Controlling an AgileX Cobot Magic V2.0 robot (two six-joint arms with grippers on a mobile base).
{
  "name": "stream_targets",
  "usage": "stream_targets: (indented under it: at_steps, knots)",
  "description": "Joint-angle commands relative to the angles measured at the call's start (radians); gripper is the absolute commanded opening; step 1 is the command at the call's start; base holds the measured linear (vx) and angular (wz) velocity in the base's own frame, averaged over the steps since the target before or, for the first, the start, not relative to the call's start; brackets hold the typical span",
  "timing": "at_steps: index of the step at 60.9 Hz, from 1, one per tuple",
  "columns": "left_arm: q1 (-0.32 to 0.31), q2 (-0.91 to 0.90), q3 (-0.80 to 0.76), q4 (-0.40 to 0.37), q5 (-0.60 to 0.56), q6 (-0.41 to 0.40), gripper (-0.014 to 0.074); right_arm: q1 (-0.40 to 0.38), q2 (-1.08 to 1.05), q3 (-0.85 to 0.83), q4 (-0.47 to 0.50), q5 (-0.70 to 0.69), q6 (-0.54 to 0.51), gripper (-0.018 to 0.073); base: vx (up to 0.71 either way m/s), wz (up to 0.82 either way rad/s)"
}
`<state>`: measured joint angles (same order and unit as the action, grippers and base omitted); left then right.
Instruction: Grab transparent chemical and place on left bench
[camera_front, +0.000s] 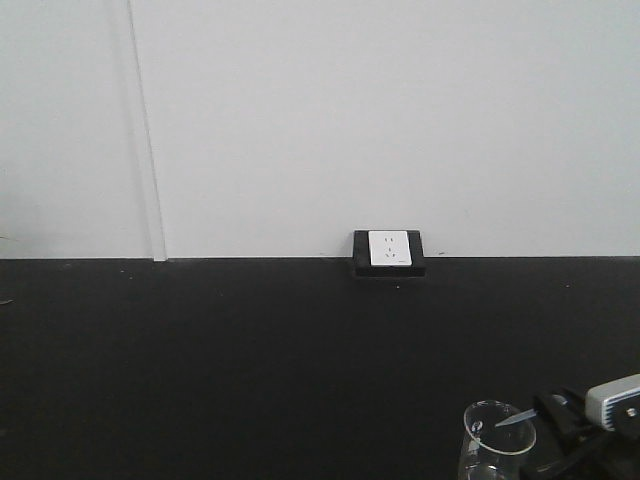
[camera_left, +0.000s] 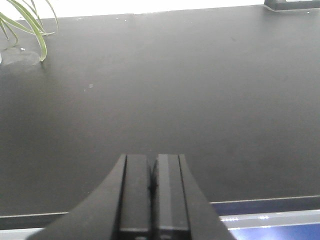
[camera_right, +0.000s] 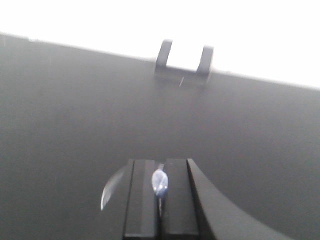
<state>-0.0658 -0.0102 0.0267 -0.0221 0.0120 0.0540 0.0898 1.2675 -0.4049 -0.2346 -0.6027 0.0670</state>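
The transparent chemical, a small clear glass beaker (camera_front: 492, 440), is at the bottom right of the front view, at the left bench (camera_front: 250, 350), a wide black benchtop against a white wall. My right gripper (camera_front: 520, 418) is shut on a small clear pointed tip that reaches over the beaker. In the right wrist view its jaws (camera_right: 160, 172) pinch the small tip (camera_right: 159, 181), and the rim's curve (camera_right: 112, 187) shows to the left. My left gripper (camera_left: 152, 167) is shut and empty above the bench near its front edge. I cannot tell whether the beaker touches the bench.
A white power socket in a black housing (camera_front: 389, 251) stands at the back of the bench against the wall, also in the right wrist view (camera_right: 184, 60). Green plant leaves (camera_left: 27, 22) reach over the bench's far left. The bench's front edge (camera_left: 260, 202) is below the left gripper.
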Motion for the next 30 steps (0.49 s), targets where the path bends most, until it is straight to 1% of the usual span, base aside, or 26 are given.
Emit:
stream_targets:
  at_steps: [1,4,14,21,30]
  knots:
    - [-0.002,-0.019,0.016,-0.001,-0.078,-0.008,-0.0003,-0.002,-0.177,-0.023,-0.004,0.08,0.02,-0.0008,0.0,0.0]
    - [-0.002,-0.019,0.016,-0.001,-0.078,-0.008,-0.0003,-0.002,-0.253,-0.022,-0.004,0.171,0.025,-0.0008,0.0,0.0]
    - [-0.002,-0.019,0.016,-0.001,-0.078,-0.008,-0.0003,-0.002,-0.479,-0.022,-0.004,0.407,0.038,-0.0008,0.0,0.0]
    - [-0.002,-0.019,0.016,-0.001,-0.078,-0.008,-0.0003,-0.002,-0.59,-0.022,-0.004,0.534,0.038,-0.0008,0.0,0.0]
    - [-0.002,-0.019,0.016,-0.001,-0.078,-0.008,-0.0003,-0.002,-0.672,-0.022,-0.004,0.624,0.038,-0.0008,0.0,0.0]
